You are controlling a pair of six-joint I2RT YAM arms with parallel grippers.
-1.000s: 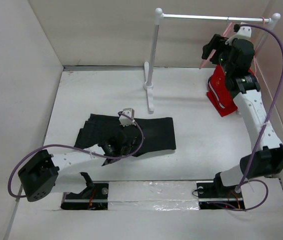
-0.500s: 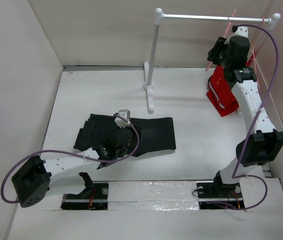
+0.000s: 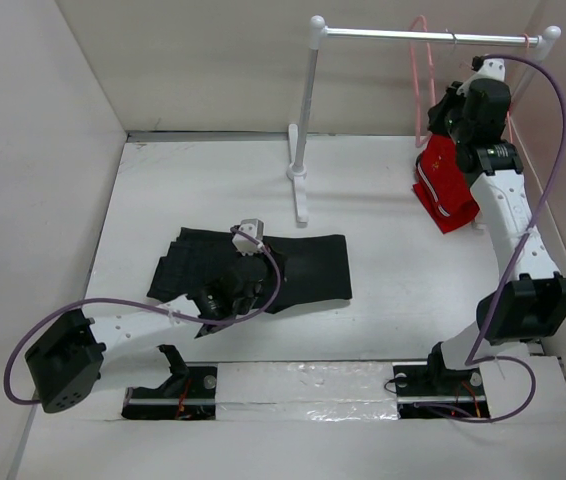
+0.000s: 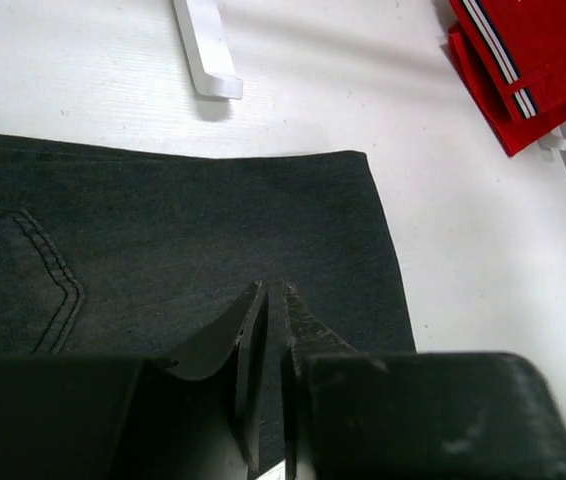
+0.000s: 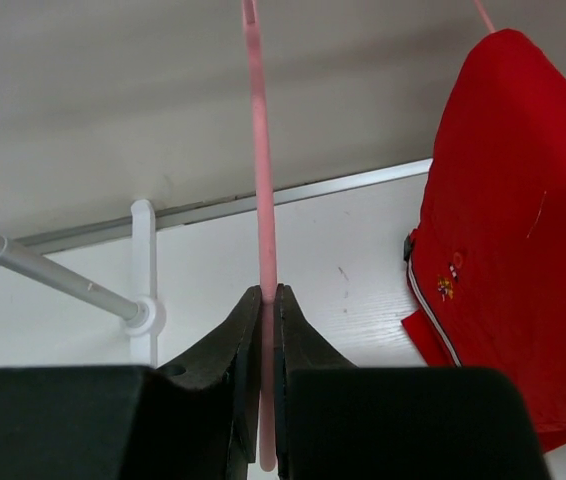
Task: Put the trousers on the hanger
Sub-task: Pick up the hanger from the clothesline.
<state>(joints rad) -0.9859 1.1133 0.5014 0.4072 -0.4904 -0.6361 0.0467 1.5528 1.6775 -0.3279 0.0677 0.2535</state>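
The black trousers point(image 3: 303, 262) lie flat on the table left of centre; in the left wrist view they point(image 4: 163, 230) fill the lower half. My left gripper point(image 3: 246, 282) sits over them, its jaws point(image 4: 271, 290) almost together with only a thin slit and no fold of cloth between them. The pale-pink hanger point(image 3: 420, 85) hangs from the rail at the back right. My right gripper point(image 3: 442, 110) is shut on it, and the right wrist view shows the thin pink rod point(image 5: 260, 150) pinched between the fingertips point(image 5: 268, 292).
A white clothes rack stands at the back, with a rail point(image 3: 393, 35), a post point(image 3: 305, 110) and a foot point(image 4: 206, 50) just beyond the trousers' edge. A red garment point(image 3: 443, 185) hangs under the rail right of the pink hanger, close to my right arm. Walls enclose the table.
My right gripper has closed on the pink hanger, which now shows swung out to the left of the arm. The left gripper stays over the trousers, jaws parted a hair.
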